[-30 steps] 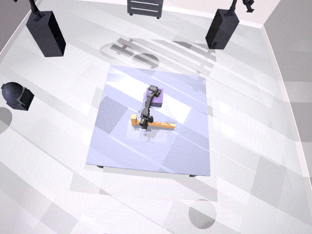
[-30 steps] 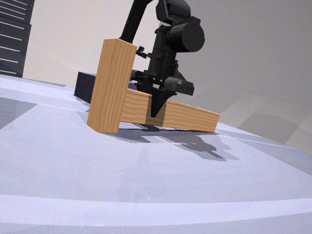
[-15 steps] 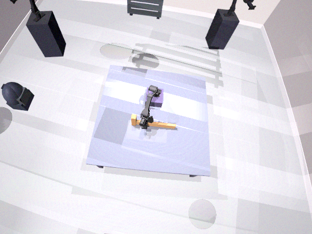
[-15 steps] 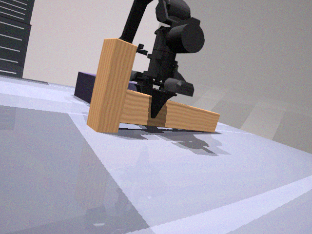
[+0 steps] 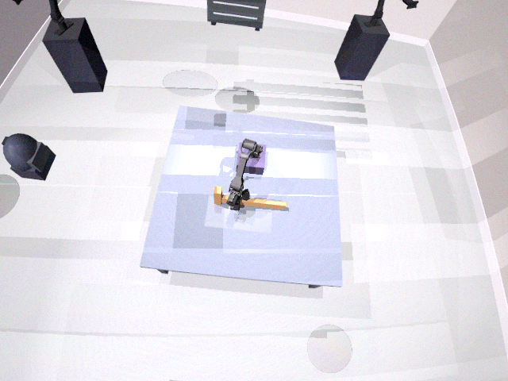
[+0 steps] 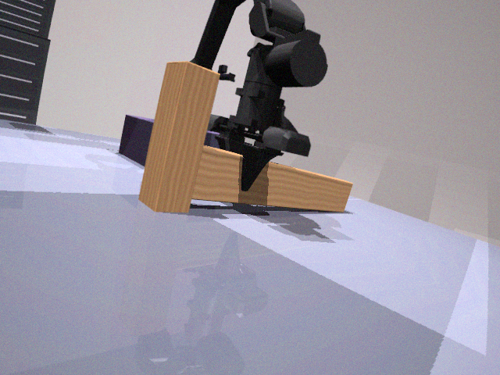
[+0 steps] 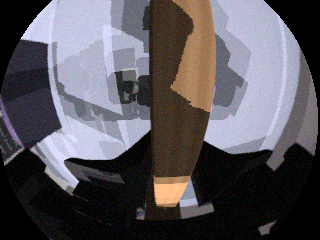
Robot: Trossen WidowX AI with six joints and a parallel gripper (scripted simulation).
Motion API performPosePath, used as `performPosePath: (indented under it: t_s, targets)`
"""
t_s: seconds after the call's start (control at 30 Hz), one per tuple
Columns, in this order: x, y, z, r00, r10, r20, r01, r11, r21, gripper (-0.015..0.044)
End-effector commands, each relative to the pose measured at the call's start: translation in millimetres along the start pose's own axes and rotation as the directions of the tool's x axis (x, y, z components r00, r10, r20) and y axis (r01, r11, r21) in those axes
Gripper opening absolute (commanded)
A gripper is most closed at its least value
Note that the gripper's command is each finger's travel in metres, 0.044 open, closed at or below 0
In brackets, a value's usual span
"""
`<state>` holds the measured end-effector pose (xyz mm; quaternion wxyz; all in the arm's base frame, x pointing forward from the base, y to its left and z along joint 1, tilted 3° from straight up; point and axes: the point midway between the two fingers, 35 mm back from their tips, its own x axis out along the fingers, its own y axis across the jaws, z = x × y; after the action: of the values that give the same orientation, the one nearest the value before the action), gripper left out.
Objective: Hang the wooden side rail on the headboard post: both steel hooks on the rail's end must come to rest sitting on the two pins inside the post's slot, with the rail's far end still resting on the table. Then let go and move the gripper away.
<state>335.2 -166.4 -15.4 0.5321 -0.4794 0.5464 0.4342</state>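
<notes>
The wooden post (image 5: 217, 195) (image 6: 177, 141) stands upright on the table. The wooden rail (image 5: 267, 203) (image 6: 306, 185) (image 7: 200, 60) runs from the post's side, its near end up against the post with no gap showing in the exterior view. A dark gap shows under the rail near the post, and its far end rests on the table. The gripper (image 5: 235, 205) (image 6: 250, 173) (image 7: 177, 145) is shut on the rail from above, a short way from the post. The hooks, slot and pins are hidden, so whether the hooks sit on the pins cannot be told.
A purple block (image 5: 257, 163) (image 6: 135, 139) stands on the table (image 5: 246, 262) (image 6: 101, 250) under the arm's base, behind the post and rail. The arm reaches forward from it over the rail. Dark pedestals and a drawer cabinet (image 5: 236, 12) (image 6: 22, 60) stand beyond the table.
</notes>
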Motion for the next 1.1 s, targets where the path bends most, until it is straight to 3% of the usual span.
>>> performPosePath:
  t_s: [0.0, 0.87, 1.07]
  targets:
    - [0.5, -1.0, -1.0, 1.000, -0.004, -0.006, 0.004, 1.000, 0.007, 0.0000]
    - [4.7, -1.0, -1.1, 1.000, -0.004, -0.006, 0.004, 1.000, 0.007, 0.0000]
    - [3.5, 0.7, 0.3, 1.000, 0.003, 0.001, -0.003, 1.000, 0.000, 0.0157]
